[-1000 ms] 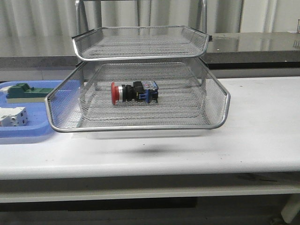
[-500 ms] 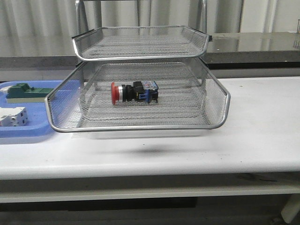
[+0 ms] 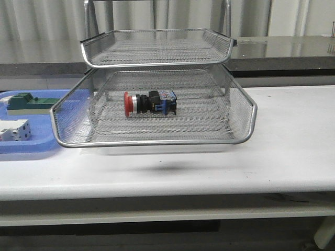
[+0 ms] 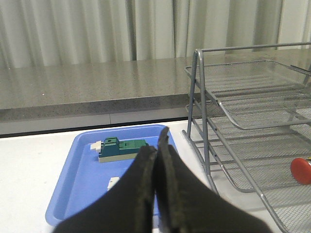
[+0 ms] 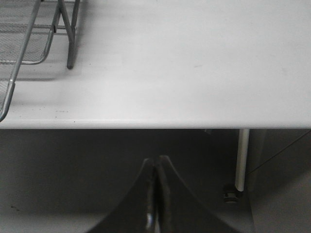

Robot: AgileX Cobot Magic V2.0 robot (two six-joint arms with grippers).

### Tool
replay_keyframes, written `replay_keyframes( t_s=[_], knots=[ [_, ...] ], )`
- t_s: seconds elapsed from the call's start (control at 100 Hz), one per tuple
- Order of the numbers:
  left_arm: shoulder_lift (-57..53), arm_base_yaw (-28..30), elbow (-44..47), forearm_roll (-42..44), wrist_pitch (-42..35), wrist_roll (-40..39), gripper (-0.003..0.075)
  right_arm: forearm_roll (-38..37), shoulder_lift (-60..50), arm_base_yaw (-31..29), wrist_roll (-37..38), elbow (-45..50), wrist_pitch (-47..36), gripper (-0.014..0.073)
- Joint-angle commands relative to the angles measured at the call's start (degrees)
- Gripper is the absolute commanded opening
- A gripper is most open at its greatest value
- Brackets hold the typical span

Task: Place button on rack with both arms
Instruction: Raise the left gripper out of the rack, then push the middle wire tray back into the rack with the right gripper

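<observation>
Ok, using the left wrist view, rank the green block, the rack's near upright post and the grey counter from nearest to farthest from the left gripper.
1. The green block, in the blue tray just beyond the shut left gripper.
2. The rack post, beside the tray on the button side; close to the block's range, so this order is loose.
3. The grey counter, plainly farthest, behind the table.

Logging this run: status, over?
Left gripper shut, empty; right gripper shut, empty. Red-capped push-button switch lying in silver wire-mesh rack, lower visible tier. Nothing obstructing.
</observation>
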Motion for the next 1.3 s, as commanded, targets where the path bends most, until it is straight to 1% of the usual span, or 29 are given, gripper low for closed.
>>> replay_keyframes(
  t_s=[0.0, 0.18, 0.31, 0.38, 0.54, 0.67, 0.83, 0.93, 1.18, 1.29],
  knots=[
    [0.44, 0.2, -1.69, -0.87, -4.63, -0.5, -0.002, -0.05, 0.11, -0.09, -0.21, -1.49, -4.67, -0.0067],
    [0.44, 0.2, -1.69, -1.19, -4.63, -0.5, -0.002, 3.71, 2.74, -0.09, -0.21, -1.49, -9.65, -0.0067],
    [0.44, 0.2, -1.69, -1.3, -4.63, -0.5, -0.002, 10.09, 9.11, -0.04, -1.97, -1.49, -12.67, -0.0067],
    [0.44, 0.2, -1.69, -1.3, -4.63, -0.5, -0.002, 14.8, 13.7, -0.04, -5.09, -1.49, -14.16, -0.0067],
    [0.44, 0.2, -1.69, -1.3, -4.63, -0.5, -0.002, 27.14, 24.32, 0.64, -15.8, -1.49, -16.41, -0.0067],
    [0.44, 0.2, -1.69, -1.3, -4.63, -0.5, -0.002, 33.93, 31.55, 4.15, -22.38, -1.49, -18.63, -0.0065],
    [0.44, 0.2, -1.69, -1.3, -4.63, -0.5, -0.002, 34.77, 38.56, 10.7, -23.45, -1.49, -23.39, -0.0065],
    [0.44, 0.2, -1.69, -1.3, -4.63, -0.5, -0.002, 34.77, 42.81, 14.52, -23.45, -2.28, -24.8, -0.0065],
    [0.44, 0.2, -1.69, -1.3, -4.63, -0.5, -0.002, 34.32, 53.16, 23.01, -24.59, -8.38, -26.73, -0.0065],
    [0.44, 0.2, -1.69, -1.3, -4.63, -0.5, -0.002, 32.05, 57.46, 25.97, -24.89, -11.55, -27.25, -0.0065]
  ],
)
